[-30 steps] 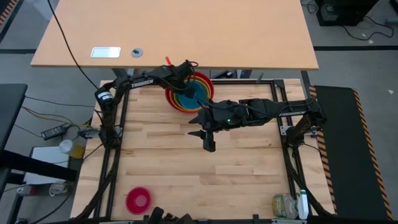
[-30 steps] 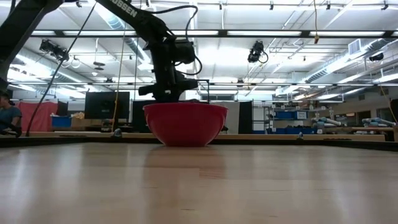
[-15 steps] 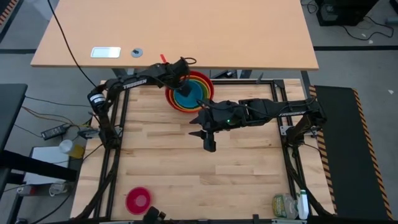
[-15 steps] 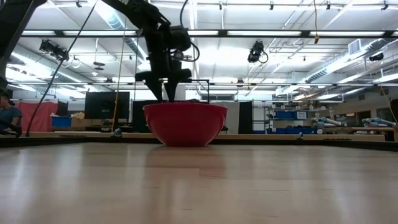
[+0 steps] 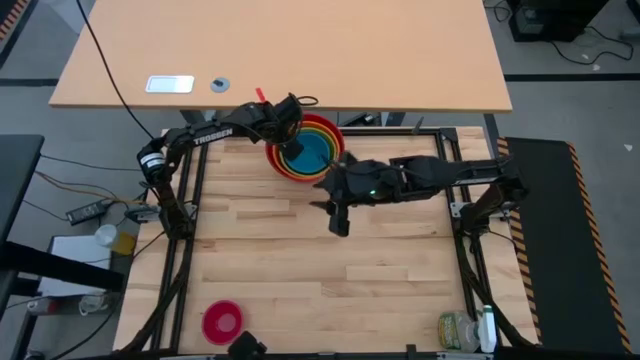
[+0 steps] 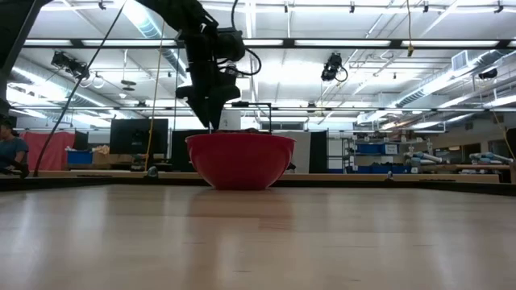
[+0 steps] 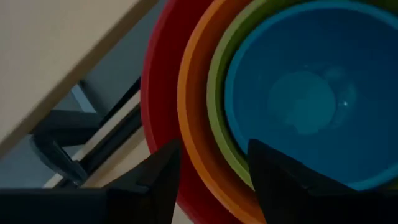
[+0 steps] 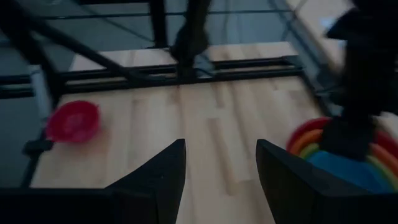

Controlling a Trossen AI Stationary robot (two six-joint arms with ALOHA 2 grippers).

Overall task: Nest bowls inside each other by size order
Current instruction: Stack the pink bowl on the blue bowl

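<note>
We see the red bowl at twelve o'clock on the counter, holding the orange bowl, green bowl and blue bowl nested. The left tool hangs over their rim, fingers parted, empty. The right tool waits mid-counter, open (nothing held). The pink bowl sits at seven o'clock.

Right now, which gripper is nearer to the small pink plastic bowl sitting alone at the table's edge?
Right. The right gripper hangs open over mid-table, apart from the small pink plastic bowl; the left gripper is farther, open above the nested bowl stack.
</note>
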